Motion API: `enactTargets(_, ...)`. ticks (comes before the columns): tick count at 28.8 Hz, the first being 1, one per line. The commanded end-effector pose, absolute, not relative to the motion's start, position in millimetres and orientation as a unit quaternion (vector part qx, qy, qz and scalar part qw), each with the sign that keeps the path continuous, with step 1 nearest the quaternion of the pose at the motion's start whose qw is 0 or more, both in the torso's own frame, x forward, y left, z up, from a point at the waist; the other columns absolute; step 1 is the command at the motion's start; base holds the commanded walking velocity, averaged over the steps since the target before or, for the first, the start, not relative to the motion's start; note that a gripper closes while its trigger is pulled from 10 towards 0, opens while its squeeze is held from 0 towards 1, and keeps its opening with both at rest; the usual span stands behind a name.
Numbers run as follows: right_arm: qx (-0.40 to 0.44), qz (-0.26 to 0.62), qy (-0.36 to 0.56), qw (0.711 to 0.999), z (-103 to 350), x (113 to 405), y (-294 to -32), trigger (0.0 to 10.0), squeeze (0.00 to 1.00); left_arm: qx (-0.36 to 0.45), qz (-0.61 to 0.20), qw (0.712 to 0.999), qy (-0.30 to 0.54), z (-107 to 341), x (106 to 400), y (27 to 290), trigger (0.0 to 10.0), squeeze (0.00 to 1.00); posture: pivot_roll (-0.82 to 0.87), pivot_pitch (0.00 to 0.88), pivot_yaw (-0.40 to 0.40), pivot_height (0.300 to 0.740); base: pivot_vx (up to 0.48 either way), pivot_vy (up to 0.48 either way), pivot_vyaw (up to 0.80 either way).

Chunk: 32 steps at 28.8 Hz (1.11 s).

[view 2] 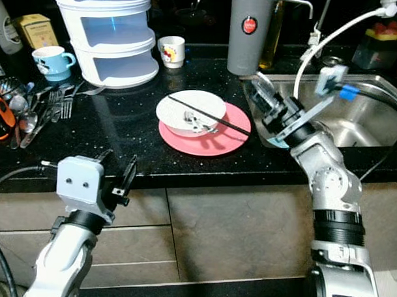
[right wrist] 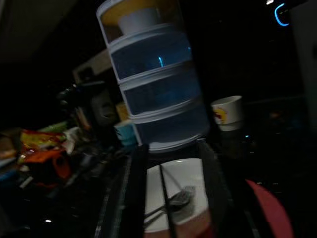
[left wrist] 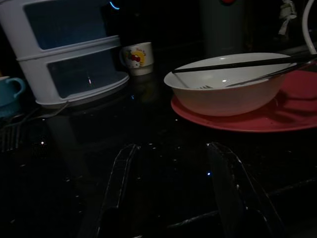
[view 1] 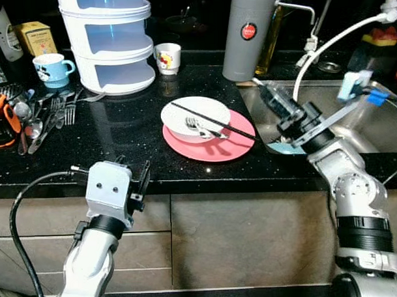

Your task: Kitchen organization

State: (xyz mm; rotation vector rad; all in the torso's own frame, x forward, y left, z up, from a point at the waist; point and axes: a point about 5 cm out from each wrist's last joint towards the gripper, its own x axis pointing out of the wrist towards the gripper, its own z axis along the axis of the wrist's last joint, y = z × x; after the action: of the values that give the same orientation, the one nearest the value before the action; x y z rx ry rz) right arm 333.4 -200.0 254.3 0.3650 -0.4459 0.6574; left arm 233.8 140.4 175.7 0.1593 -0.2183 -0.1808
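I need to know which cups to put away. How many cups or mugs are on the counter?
2. A blue mug stands at the counter's back left, beside the stacked container. A small white cup stands just right of that container. Others may be hidden behind it.

A home kitchen: a black speckled stone countertop (view 1: 120,135) runs above grey-brown cabinet fronts (view 1: 247,235) and meets a stainless steel sink (view 1: 354,127) with a curved white faucet hose (view 1: 332,43). A white bowl (view 1: 195,118) holding a metal fork (view 1: 204,127) and black chopsticks (view 1: 214,120) sits on a round pink plate (view 1: 215,144). Loose metal cutlery (view 1: 50,114), a blue-and-white mug (view 1: 52,69), a small white cartoon-print cup (view 1: 168,57), a tall grey thermos jug (view 1: 247,35) and a white stacked translucent container (view 1: 110,41) line the counter.
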Motion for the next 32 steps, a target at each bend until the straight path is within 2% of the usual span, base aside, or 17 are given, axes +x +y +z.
enactTargets(1,0.16,0.315,-0.216,0.91,255,334,-200,10.0,1.0,0.082,-0.097,0.986,-0.105,176,233,139,10.0,0.0,0.16,0.0,-0.001,0.74,0.0,0.0,0.0)
enactTargets(4,0.135,0.317,-0.209,0.915,253,334,-200,10.0,1.0,0.082,-0.097,0.986,-0.106,177,235,139,10.0,0.0,0.16,0.0,-0.001,0.74,0.0,0.0,0.0)
enactTargets(5,0.127,0.321,-0.208,0.915,253,334,-201,10.0,0.71,0.082,-0.098,0.986,-0.107,177,236,139,10.0,0.0,0.16,0.0,-0.001,0.74,0.0,0.0,0.0)
enactTargets(6,0.121,0.325,-0.207,0.915,253,334,-201,10.0,0.0,0.082,-0.099,0.986,-0.108,178,236,138,10.0,0.0,0.16,0.0,-0.001,0.74,0.0,0.0,0.0)
enactTargets(13,0.097,0.379,-0.199,0.898,258,325,-209,10.0,0.0,0.083,-0.102,0.985,-0.109,178,237,137,10.0,0.0,0.16,0.0,-0.002,0.74,0.0,0.0,0.0)
enactTargets(22,-0.006,0.45,-0.123,0.885,245,307,-213,10.0,0.0,0.085,-0.107,0.985,-0.109,178,238,137,10.0,0.0,0.15,0.0,0.005,0.74,0.0,0.0,0.0)
enactTargets(32,-0.06,0.442,-0.087,0.891,232,308,-210,10.0,0.0,0.093,-0.117,0.982,-0.113,180,238,133,10.0,0.0,0.15,0.0,0.01,0.74,0.0,0.0,0.0)
